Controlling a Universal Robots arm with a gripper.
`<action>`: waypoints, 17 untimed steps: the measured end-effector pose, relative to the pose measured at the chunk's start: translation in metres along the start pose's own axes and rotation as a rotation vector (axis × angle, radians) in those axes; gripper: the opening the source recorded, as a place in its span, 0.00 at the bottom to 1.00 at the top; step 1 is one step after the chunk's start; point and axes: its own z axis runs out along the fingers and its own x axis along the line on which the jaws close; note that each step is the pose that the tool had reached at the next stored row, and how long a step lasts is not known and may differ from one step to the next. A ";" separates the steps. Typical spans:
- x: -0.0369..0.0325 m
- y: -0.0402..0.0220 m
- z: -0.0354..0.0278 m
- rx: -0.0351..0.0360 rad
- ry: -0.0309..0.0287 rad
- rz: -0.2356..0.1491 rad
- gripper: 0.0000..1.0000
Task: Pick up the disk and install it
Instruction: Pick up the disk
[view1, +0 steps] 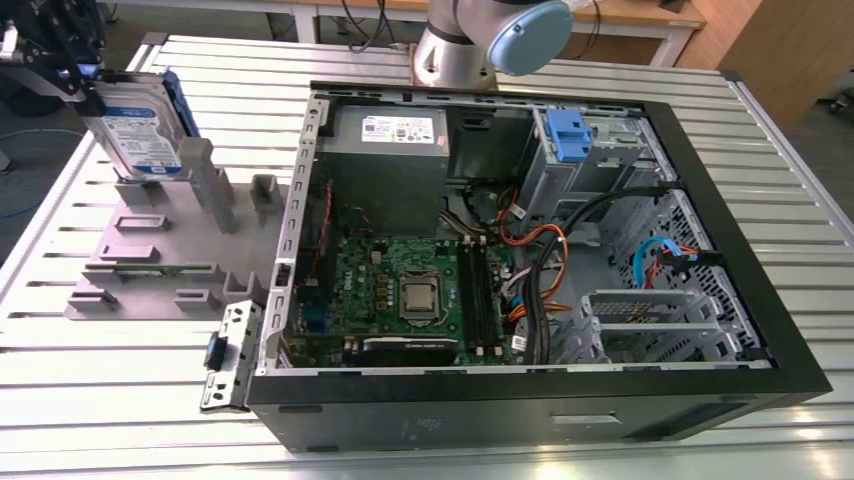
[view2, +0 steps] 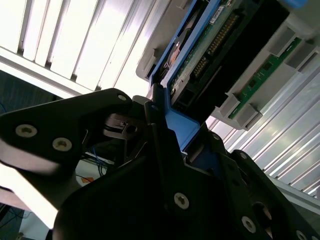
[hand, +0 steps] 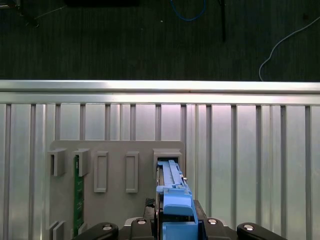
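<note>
- Disk (view1: 140, 135) stands on edge, well off the exterior view's left of the open computer case (view1: 534, 385). Its white-and-blue label faces the camera, and its blue frame runs along the edge nearer the case.
- The gripper (view1: 87, 95) is clenched on the disk's upper end, on the side away from the case. In the second wrist view its black fingers (view2: 155, 120) press on the blue frame, with the disk's (view2: 210, 50) circuit-board face beyond them.
- The disk's lower end meets an upright slot of the grey fixture (view1: 160, 250), which lies flat just beside the case's left wall. Whether the disk sits in that slot or hangs just above it cannot be told.
- In the first wrist view the disk (hand: 172, 180) runs from the gripper to the fixture's (hand: 115, 150) end slot.
- A green circuit strip (view1: 134, 258) lies in another fixture slot, nearer the exterior view's camera.
- Both fixture and case rest on a slatted metal table (view1: 107, 400).
- Inside the case, from the exterior view's left: a green motherboard (view1: 387, 270) with its processor (view1: 420, 295), and a grey power-supply box (view1: 387, 130) at the far wall.
- Orange cables (view1: 541, 245) cross the case's middle.
- A small blue latch (view1: 567, 135) sits at the case's far wall, right of the power-supply box.
- The arm's base (view1: 474, 40) rises behind the case.
</note>
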 end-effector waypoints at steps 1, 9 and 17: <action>0.0000 0.0000 -0.0002 -0.0001 0.0001 0.000 0.37; 0.0000 0.0000 -0.0018 -0.0002 0.0002 0.000 0.37; 0.0000 0.0000 -0.0032 -0.0001 0.0002 0.000 0.37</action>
